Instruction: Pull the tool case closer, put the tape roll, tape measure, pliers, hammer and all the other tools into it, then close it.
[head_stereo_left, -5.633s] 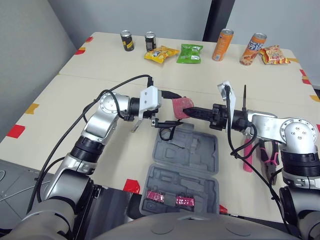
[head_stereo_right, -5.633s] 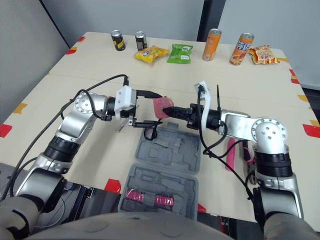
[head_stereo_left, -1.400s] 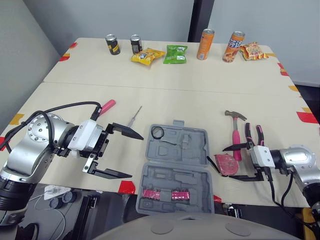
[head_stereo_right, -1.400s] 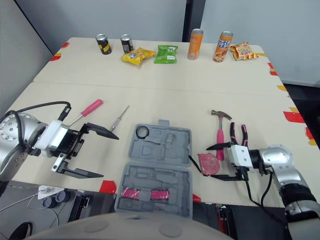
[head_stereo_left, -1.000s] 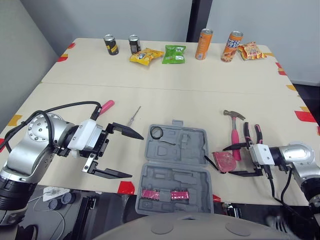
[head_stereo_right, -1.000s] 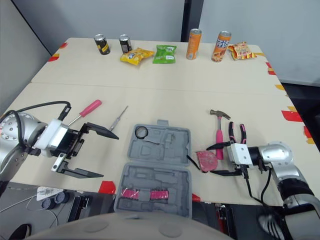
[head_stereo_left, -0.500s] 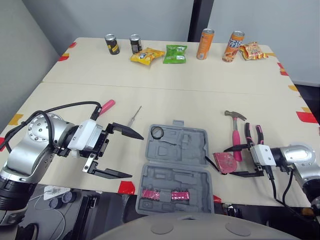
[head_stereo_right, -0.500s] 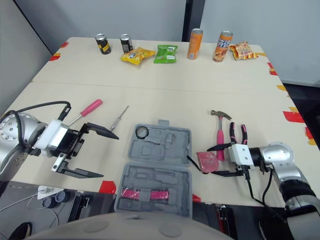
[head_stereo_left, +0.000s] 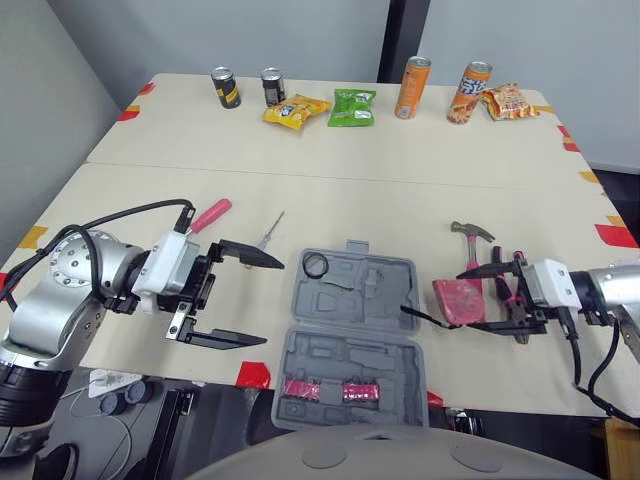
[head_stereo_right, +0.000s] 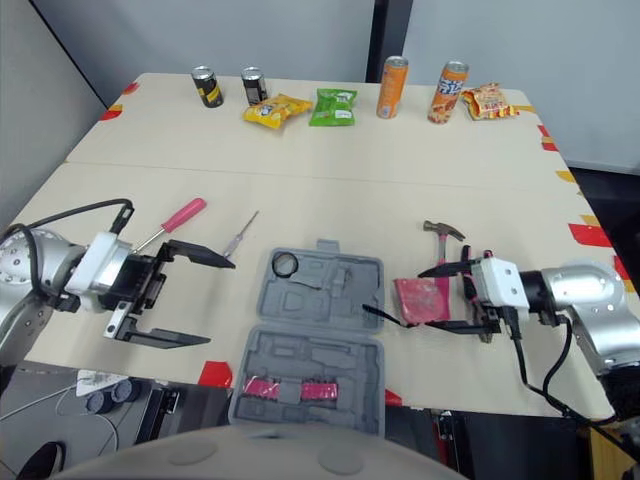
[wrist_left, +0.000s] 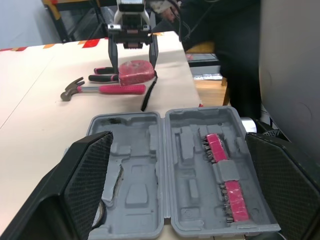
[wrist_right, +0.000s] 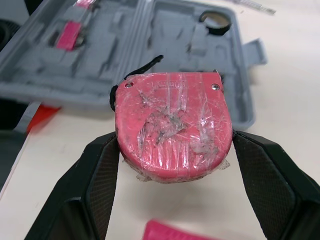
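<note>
The grey tool case lies open near the table's front edge, and the black tape roll sits in its far left recess. My right gripper is shut on the pink tape measure, held just right of the case with its black strap hanging onto the case rim. The right wrist view shows the tape measure pinched between both fingers. The hammer and pink-handled pliers lie behind that gripper. My left gripper stands open left of the case, holding nothing.
A pink-handled screwdriver and a thin metal driver lie to the far left of the case. Cans and snack bags line the far edge. Red tape marks dot the table edges.
My right gripper has lifted the tape measure off the table and carried it slightly away from the front edge. The left gripper has hardly moved.
</note>
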